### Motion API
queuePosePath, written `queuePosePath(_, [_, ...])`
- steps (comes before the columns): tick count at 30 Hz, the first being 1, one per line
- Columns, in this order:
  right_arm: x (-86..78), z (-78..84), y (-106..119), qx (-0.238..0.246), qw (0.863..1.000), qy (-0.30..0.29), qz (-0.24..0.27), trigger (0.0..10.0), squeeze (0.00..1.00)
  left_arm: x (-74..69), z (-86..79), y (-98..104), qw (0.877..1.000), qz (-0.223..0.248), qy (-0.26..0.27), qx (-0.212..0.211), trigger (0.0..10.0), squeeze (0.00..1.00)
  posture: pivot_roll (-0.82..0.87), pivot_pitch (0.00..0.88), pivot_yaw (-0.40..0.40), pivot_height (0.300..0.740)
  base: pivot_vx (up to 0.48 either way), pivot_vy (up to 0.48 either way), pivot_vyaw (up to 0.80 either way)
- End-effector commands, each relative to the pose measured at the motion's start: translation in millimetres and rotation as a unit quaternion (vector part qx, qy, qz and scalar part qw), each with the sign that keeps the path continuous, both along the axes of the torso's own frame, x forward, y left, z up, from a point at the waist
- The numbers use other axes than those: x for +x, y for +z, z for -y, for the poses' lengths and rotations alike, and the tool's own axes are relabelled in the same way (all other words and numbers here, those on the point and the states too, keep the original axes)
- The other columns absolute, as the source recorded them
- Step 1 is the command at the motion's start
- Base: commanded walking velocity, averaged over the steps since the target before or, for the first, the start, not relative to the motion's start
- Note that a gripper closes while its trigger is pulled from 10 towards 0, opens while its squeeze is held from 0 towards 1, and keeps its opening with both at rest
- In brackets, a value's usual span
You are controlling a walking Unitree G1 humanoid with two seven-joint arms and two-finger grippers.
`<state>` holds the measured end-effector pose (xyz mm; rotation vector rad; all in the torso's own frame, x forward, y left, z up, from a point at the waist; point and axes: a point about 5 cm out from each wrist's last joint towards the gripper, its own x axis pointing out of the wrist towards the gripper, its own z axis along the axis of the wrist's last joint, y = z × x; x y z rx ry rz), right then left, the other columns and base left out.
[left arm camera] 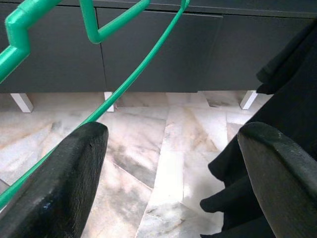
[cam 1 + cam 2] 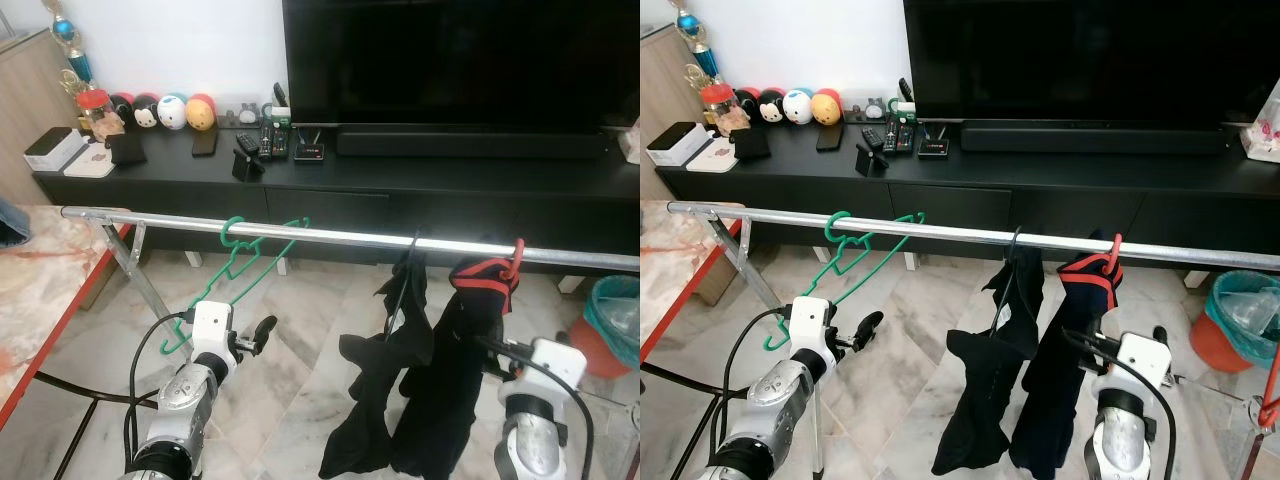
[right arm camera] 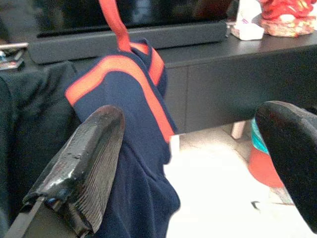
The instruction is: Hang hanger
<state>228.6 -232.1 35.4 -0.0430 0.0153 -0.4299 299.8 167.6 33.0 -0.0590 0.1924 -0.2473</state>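
Head views: the empty green plastic hanger (image 2: pixel 240 268) hooks the horizontal silver metal rail (image 2: pixel 330 236), its long axis slanting toward 7 o'clock, lower end visible just left of the left gripper (image 2: pixel 262 331). Left wrist view: fingers (image 1: pixel 59 183) spread wide, gripping nothing; hanger cropped. Right wrist view: right gripper (image 3: pixel 198 163) likewise wide, empty, facing a navy garment with orange stripes (image 3: pixel 133 134).

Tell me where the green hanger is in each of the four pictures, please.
Left eye: green hanger hooked on the rail, left of centre.
Right eye: same place, slightly further left.
Left wrist: across the upper left.
Right wrist: not in it.
Shared landmark: the black TV cabinet.
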Motion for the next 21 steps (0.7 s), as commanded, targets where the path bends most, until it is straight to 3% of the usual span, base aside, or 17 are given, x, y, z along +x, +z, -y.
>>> queuePosePath(1, [-2.4, -0.3, -1.0, 0.0, 1.0, -0.007, 0.003, 10.0, 0.0, -4.9, -6.1, -5.5, 1.0, -0.008, 0.011, 0.0, 10.0, 0.0, -0.05, 0.0, 0.053, 0.74, 0.0, 0.0, 0.0])
queuePosePath(14, [2.9, -11.0, 0.0, -0.001, 1.0, 0.012, 0.004, 10.0, 0.0, -4.3, -2.0, -4.1, 1.0, 0.0, 0.006, -0.009, 10.0, 0.0, -0.05, 0.0, 0.048, 0.74, 0.0, 0.0, 0.0])
queuePosePath(17, [3.3, -11.2, -0.5, 0.021, 1.0, 0.005, 0.008, 10.0, 0.0, -4.3, -0.9, -4.0, 1.0, 0.0, 0.002, -0.009, 10.0, 0.0, -0.05, 0.0, 0.048, 0.74, -0.242, 0.0, 0.0])
queuePosePath(21, [6.7, -14.4, 1.9, 0.016, 1.0, 0.016, 0.011, 10.0, 0.0, -4.6, 1.1, -4.7, 1.0, -0.001, -0.002, -0.007, 10.0, 0.0, -0.05, 0.0, 0.05, 0.74, -0.245, 0.0, 0.0])
